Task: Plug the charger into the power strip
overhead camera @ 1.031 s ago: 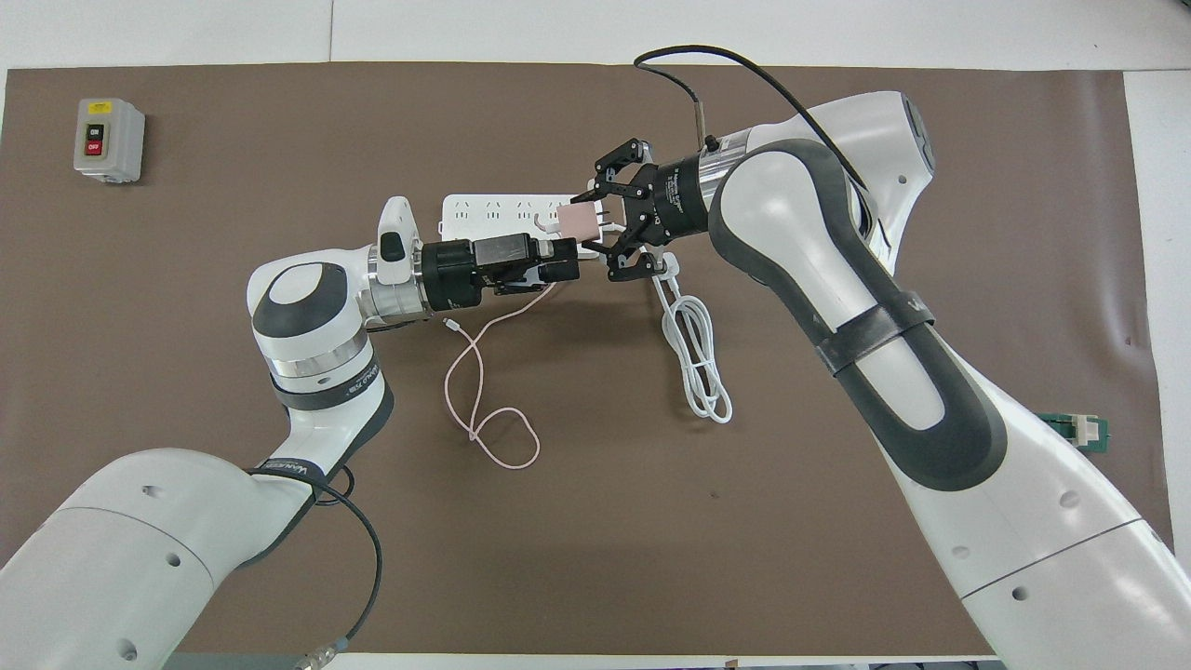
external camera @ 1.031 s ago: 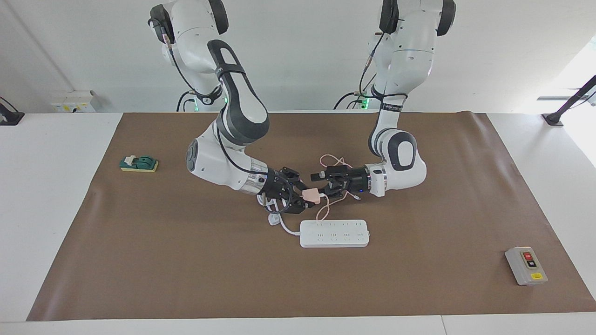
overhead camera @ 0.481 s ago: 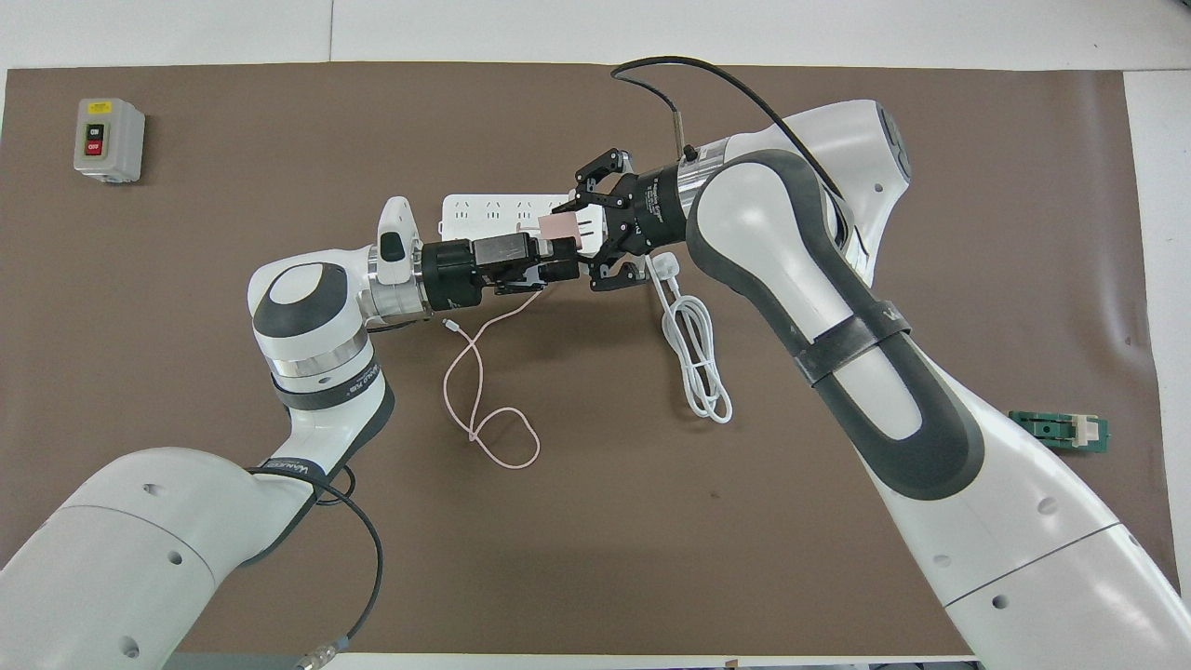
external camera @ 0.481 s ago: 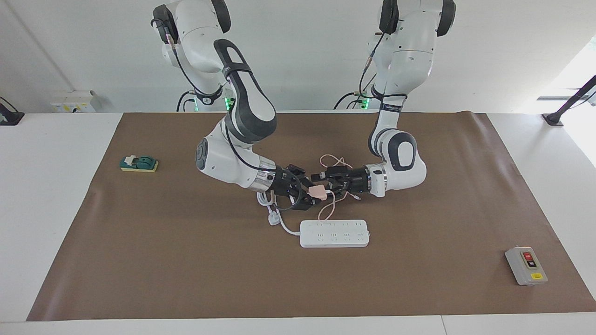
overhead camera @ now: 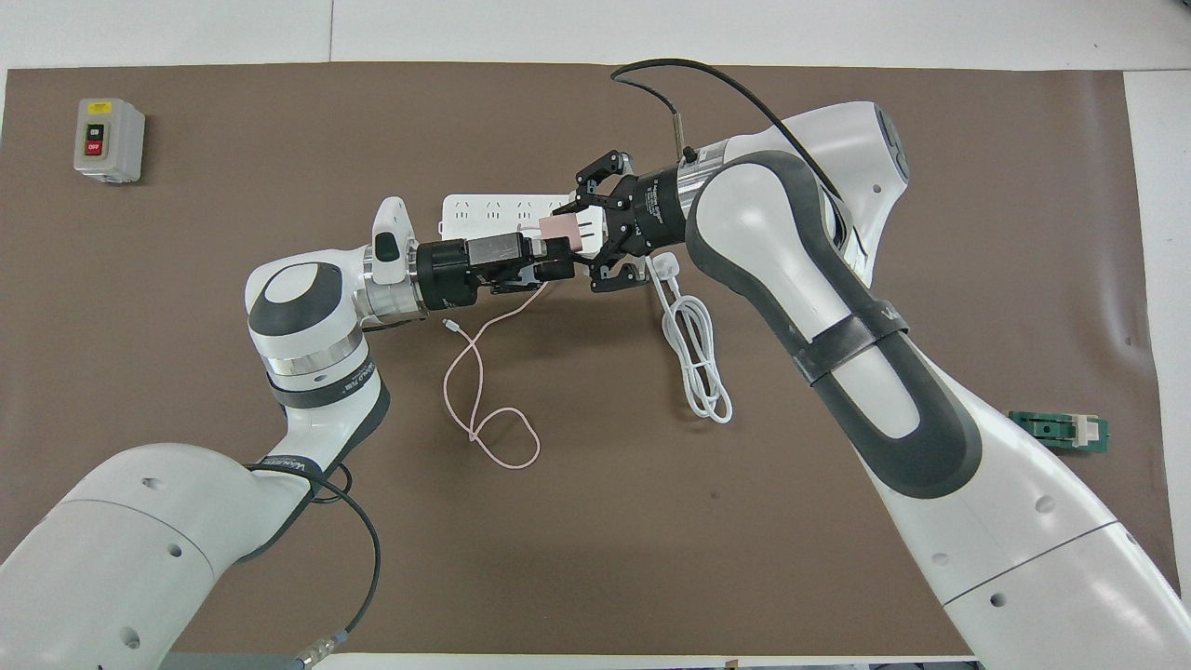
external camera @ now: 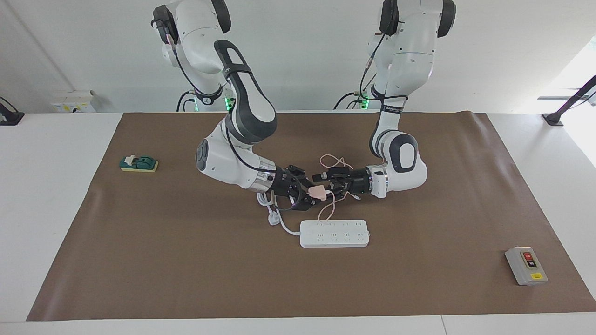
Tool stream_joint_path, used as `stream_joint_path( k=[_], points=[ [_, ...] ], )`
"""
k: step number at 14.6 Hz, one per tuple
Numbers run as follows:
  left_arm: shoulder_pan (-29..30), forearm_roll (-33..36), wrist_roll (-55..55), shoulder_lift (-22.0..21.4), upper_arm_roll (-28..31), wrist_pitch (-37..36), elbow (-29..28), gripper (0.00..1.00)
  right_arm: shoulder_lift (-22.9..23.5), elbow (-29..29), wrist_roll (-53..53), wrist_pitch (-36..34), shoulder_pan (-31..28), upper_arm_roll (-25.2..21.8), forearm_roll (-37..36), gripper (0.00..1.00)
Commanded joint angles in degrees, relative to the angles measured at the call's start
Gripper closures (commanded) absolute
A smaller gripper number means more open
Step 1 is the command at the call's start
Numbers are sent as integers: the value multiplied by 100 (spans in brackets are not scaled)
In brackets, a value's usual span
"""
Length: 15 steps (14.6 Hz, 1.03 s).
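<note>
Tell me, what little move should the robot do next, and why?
Probably the left arm should back away a little. Its jaws stand open beside the charger, while the jaws of the right arm are shut on it, in the air. The power strip lies on the mat with free sockets; backing off would let the right arm carry the charger over.

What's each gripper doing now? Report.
Left gripper: open, beside the charger.
Right gripper: shut on the charger, above the mat.
</note>
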Motion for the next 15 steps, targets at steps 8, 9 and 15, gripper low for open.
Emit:
stream_joint_path(
  k=[8, 9, 15],
  points=[
    [203, -102, 202, 107, 37, -168, 84, 0, -16, -35, 60, 18, 13, -20, 94, 100],
    [239, -93, 202, 133, 29, -168, 119, 0, -16, -35, 60, 18, 13, -20, 94, 100],
    [248, -93, 202, 142, 28, -195, 163, 8, -16, -26, 60, 18, 13, -20, 94, 100]
  ],
)
